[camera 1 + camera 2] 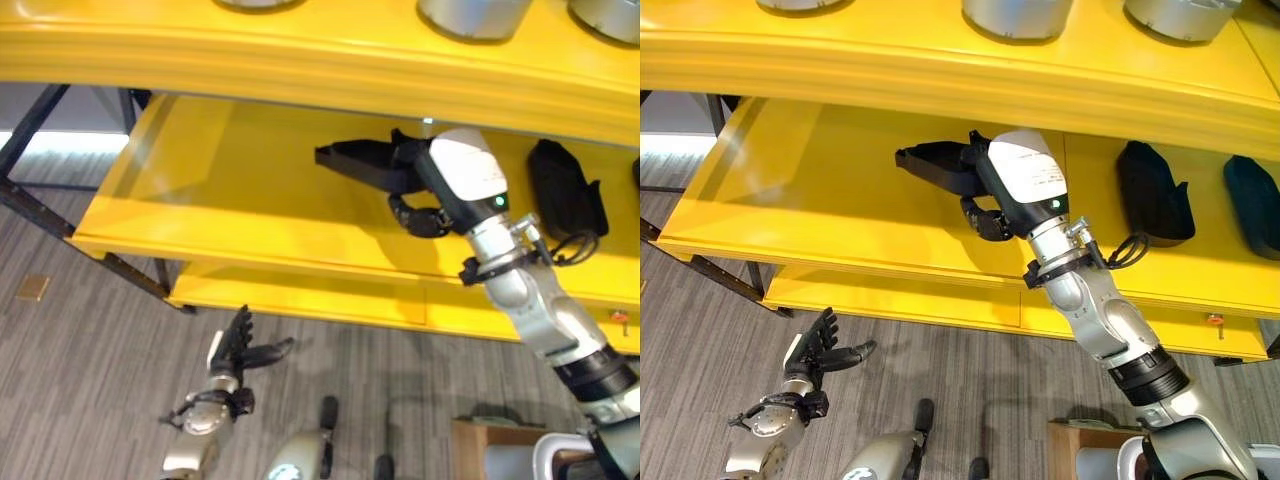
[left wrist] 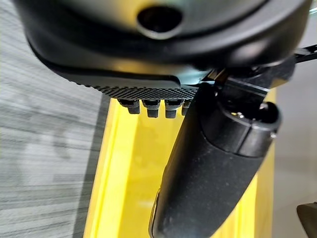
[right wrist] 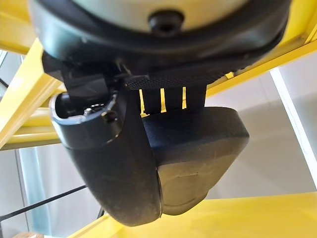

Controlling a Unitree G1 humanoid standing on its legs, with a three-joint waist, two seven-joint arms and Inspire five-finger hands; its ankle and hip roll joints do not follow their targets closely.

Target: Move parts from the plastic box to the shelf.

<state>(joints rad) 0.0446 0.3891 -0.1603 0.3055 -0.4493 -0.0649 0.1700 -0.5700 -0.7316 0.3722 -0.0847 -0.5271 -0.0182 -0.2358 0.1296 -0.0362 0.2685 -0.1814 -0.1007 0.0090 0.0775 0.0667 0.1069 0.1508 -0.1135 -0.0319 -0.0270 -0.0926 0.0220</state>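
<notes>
Black plastic part is held over the yellow shelf by the right hand, fingers clamped on it. In the right wrist view, the part is seen pinched. Placing is judged underway; release is needed. Below the shelf, the left hand is idle, fingers apart.

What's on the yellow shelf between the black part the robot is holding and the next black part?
Nothing but bare yellow shelf lies between the held black part and the next black part; the right arm crosses that stretch in both eye views.
</notes>
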